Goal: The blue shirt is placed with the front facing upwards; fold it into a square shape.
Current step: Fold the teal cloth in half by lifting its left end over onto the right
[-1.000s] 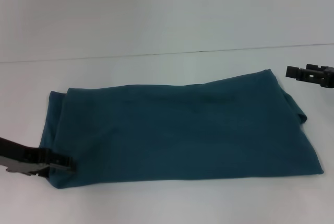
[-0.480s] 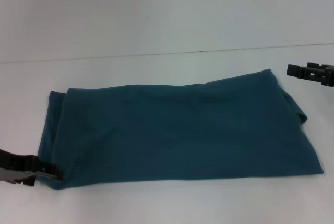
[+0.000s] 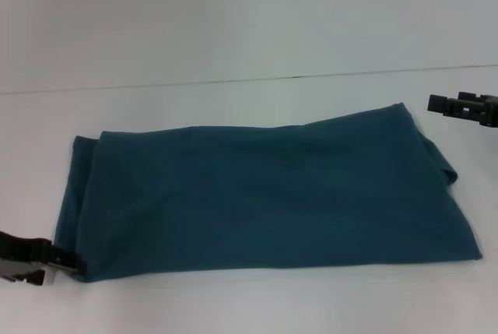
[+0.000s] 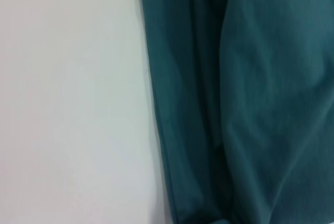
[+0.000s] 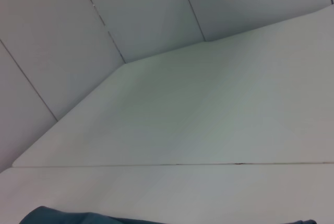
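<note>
White table (image 3: 233, 22), blue shirt (image 3: 264, 202) lettering hidden

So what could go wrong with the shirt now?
The left gripper sits right at the near left corner of the shirt; it might snag the cloth and undo the fold. The shirt is a long strip, so it may never become square. The right gripper hovers off the cloth, not helping.

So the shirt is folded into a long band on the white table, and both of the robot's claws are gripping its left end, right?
Not quite. In the head view only the left gripper is at the left end of the blue shirt; the right gripper hangs apart, beyond its right end. The shirt does lie as a long band on the white table.
</note>
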`<state>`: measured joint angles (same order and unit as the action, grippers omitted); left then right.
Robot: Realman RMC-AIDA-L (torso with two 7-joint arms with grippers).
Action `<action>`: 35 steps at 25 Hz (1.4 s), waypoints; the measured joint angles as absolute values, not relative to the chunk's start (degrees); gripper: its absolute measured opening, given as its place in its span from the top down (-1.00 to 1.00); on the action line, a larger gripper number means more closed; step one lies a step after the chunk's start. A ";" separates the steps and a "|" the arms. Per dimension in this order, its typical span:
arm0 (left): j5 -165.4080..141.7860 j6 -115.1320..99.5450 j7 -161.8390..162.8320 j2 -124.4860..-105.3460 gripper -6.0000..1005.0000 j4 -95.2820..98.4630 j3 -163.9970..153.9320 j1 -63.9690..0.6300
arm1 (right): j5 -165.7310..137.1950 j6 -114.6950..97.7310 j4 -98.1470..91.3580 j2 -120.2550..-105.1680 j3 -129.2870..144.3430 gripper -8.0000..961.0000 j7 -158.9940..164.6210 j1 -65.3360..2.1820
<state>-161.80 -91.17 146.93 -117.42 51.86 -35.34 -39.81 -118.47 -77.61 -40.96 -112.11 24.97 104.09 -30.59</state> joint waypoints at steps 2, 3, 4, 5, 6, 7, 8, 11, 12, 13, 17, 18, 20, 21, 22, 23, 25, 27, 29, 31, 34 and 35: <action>-161.86 -91.12 147.07 -117.48 -0.64 51.72 -35.59 -39.82 | -118.48 -77.61 -40.96 -112.10 24.96 -0.94 104.09 -30.59; -161.87 -90.97 147.23 -117.51 -0.64 51.66 -35.71 -39.90 | -118.48 -77.61 -40.96 -112.11 24.96 -0.94 104.08 -30.58; -161.88 -90.84 147.41 -117.52 -0.64 51.56 -35.83 -40.03 | -118.48 -77.61 -40.96 -112.11 24.96 -0.94 104.08 -30.58; -161.88 -90.67 147.61 -117.54 -0.64 51.46 -35.94 -40.18 | -118.47 -77.61 -40.96 -112.10 24.96 -0.94 104.05 -30.58; -161.89 -90.51 147.73 -117.57 -0.64 51.33 -36.00 -40.30 | -118.47 -77.61 -40.96 -112.11 24.97 -0.94 104.04 -30.58; -161.89 -90.22 147.88 -117.61 -0.64 51.17 -36.06 -40.42 | -118.48 -77.60 -40.96 -112.12 24.98 -0.94 104.02 -30.58; -161.89 -89.99 148.01 -117.66 -0.64 51.00 -36.10 -40.51 | -118.48 -77.60 -40.96 -112.12 24.99 -0.94 103.98 -30.58; -161.97 -88.92 148.20 -117.79 -0.64 49.90 -36.31 -41.04 | -118.47 -77.61 -40.96 -112.13 24.88 -0.94 103.87 -30.56; -162.02 -88.55 148.25 -117.80 -0.64 49.52 -36.59 -41.24 | -118.47 -77.62 -40.96 -112.14 24.86 -0.94 103.84 -30.54; -162.05 -88.30 148.31 -117.82 -0.64 49.27 -36.92 -41.36 | -118.48 -77.64 -40.96 -112.14 24.84 -0.94 103.84 -30.53; -161.92 -87.50 148.48 -117.90 -0.64 49.15 -37.45 -41.65 | -118.48 -77.87 -40.96 -112.14 24.67 -0.94 103.89 -30.44; -161.84 -87.38 148.49 -117.91 -0.64 49.08 -37.45 -41.80 | -118.48 -77.91 -40.96 -112.12 24.66 -0.94 103.93 -30.42; -161.80 -87.21 148.50 -117.92 -0.64 48.85 -37.48 -42.06 | -118.47 -77.99 -40.96 -112.10 24.63 -0.94 103.98 -30.37; -161.78 -87.06 148.51 -117.93 -0.64 48.78 -37.50 -42.17 | -118.47 -78.00 -40.96 -112.09 24.62 -0.94 104.01 -30.35; -161.74 -86.86 148.51 -117.95 -0.64 48.76 -37.53 -42.33 | -118.48 -78.01 -40.96 -112.09 24.62 -0.93 104.01 -30.35; -161.70 -86.73 148.51 -117.96 -0.64 48.68 -37.53 -42.47 | -118.47 -78.02 -40.96 -112.08 24.61 -0.93 104.01 -30.35; -161.62 -86.52 148.51 -118.00 -0.64 48.33 -37.53 -42.86 | -118.47 -78.03 -40.96 -112.07 24.61 -0.93 103.99 -30.38; -161.59 -86.26 148.47 -118.07 -0.64 48.04 -37.53 -43.30 | -118.47 -78.02 -40.96 -112.06 24.60 -0.93 103.96 -30.39; -161.56 -85.91 148.33 -118.20 -0.64 47.96 -37.53 -43.82 | -118.47 -77.99 -40.96 -112.06 24.60 -0.93 103.88 -30.40; -161.55 -85.71 148.14 -118.31 -0.64 47.88 -37.53 -44.30 | -118.48 -77.96 -40.96 -112.06 24.61 -0.93 103.78 -30.41; -161.53 -85.32 147.95 -118.35 -0.64 47.73 -37.53 -44.73 | -118.47 -77.82 -40.96 -112.06 24.61 -0.93 103.75 -30.41; -161.53 -85.16 147.93 -118.34 -0.64 47.71 -37.53 -44.77 | -118.47 -77.76 -40.96 -112.06 24.60 -0.93 103.75 -30.41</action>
